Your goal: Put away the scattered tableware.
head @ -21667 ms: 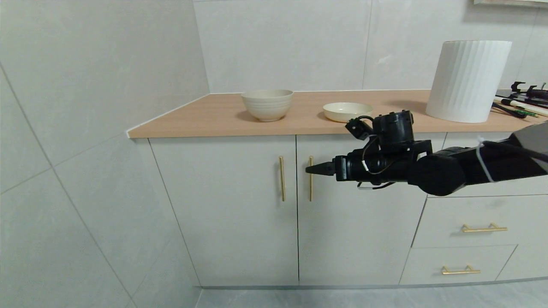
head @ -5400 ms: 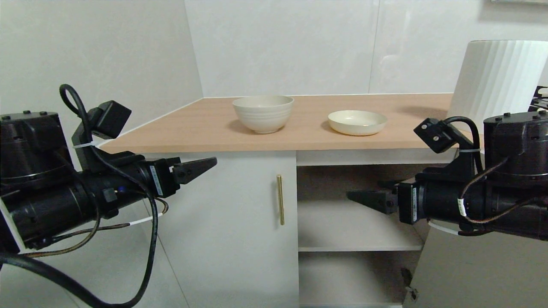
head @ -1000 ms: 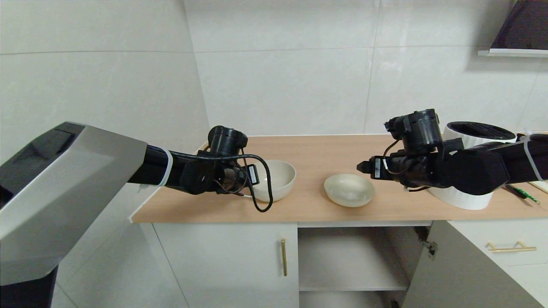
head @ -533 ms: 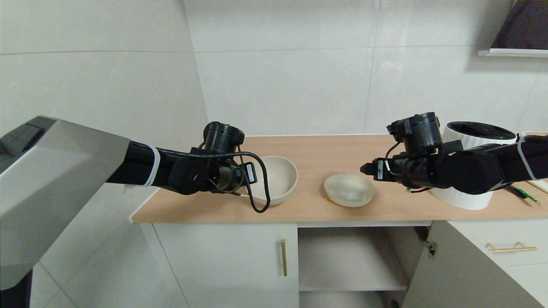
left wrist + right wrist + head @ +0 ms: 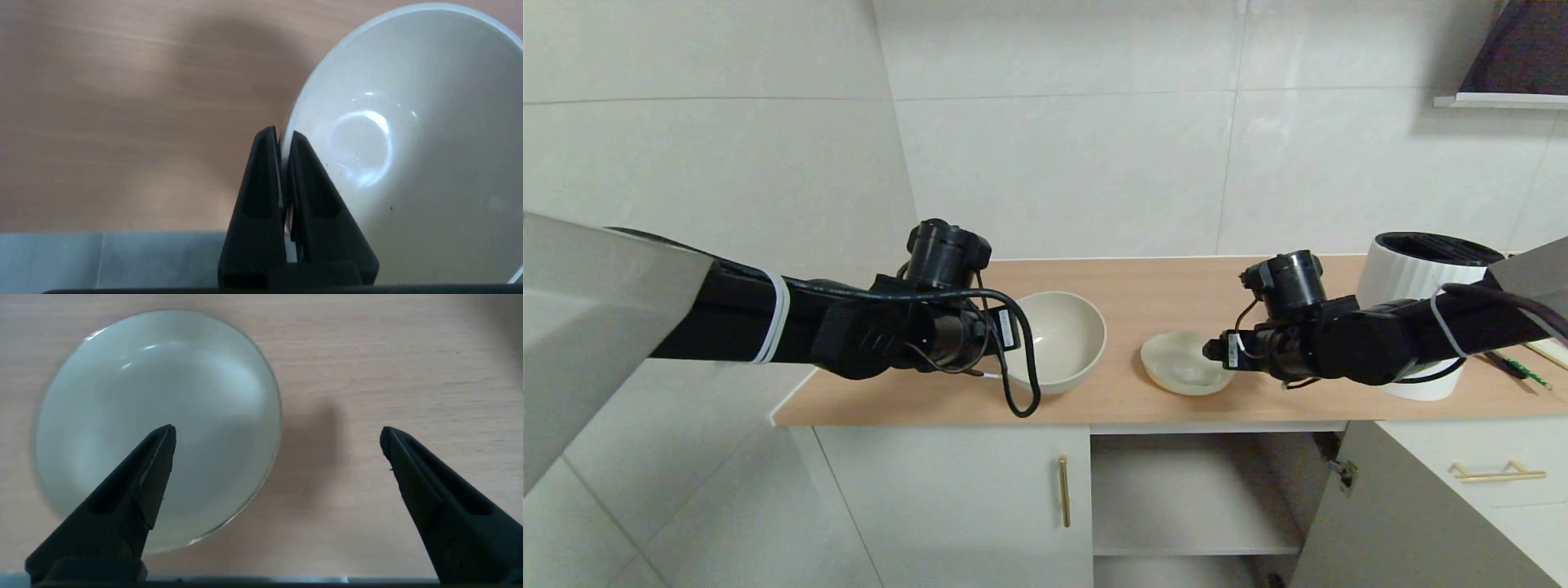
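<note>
Cream glazed ware, likely ceramic: the bowl (image 5: 1058, 339) looks stiff, smooth and chippable, with some weight. The left end effector (image 5: 282, 175) is pinched narrow on its rim at the bowl's 9 o'clock side, and the bowl is tipped above the tabletop (image 5: 1143, 286). At the bowl's 3 o'clock lies the shallow dish (image 5: 155, 425), flat on the wood. The right end effector (image 5: 278, 434) hangs spread wide over the dish's 3 o'clock edge. A rim pinch seems the only hold, and slippage the risk.

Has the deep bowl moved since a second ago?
Yes. The bowl, its rim pinched in the left claw, has slid right toward the small dish and tipped, judged against the fixed counter edge.
</note>
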Controlling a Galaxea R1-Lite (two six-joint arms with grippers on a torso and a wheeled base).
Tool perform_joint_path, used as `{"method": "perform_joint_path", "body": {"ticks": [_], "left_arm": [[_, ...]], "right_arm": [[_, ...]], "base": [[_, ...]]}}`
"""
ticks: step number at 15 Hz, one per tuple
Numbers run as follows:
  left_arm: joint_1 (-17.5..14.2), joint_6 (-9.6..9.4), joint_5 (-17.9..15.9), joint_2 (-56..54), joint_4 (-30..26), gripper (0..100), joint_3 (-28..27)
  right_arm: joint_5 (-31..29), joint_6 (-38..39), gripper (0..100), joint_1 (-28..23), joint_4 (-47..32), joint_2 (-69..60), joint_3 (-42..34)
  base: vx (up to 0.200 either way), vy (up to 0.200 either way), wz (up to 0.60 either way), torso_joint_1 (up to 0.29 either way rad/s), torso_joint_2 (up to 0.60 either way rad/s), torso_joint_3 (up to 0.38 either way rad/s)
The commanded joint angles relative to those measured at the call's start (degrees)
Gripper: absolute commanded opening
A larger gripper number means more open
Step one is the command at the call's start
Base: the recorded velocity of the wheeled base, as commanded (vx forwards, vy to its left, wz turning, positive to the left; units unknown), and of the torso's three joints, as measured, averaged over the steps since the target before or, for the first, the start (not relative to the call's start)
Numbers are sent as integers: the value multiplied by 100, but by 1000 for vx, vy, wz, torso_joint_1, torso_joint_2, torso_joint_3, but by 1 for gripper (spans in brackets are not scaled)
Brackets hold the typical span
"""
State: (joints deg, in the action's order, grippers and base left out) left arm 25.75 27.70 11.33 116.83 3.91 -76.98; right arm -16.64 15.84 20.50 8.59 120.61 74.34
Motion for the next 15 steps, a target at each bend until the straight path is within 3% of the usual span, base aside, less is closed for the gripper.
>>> {"method": "perform_joint_path", "body": {"ticks": [1,8,9,15], "left_arm": [[80,-1,1,-258,4,0,87],[97,-1,1,-302,4,0,96],[97,-10,-8,-310,4,0,96],[97,-1,-8,-319,4,0,140]], "right_arm": [[-67,7,100,-99,2,278,37],[-59,16,100,-161,2,322,107],[-59,25,0,-152,2,322,98],[-6,25,0,-152,2,252,63]], "base": [[0,0,0,0,0,0],[0,0,0,0,0,0],[0,0,0,0,0,0],[0,0,0,0,0,0]]}}
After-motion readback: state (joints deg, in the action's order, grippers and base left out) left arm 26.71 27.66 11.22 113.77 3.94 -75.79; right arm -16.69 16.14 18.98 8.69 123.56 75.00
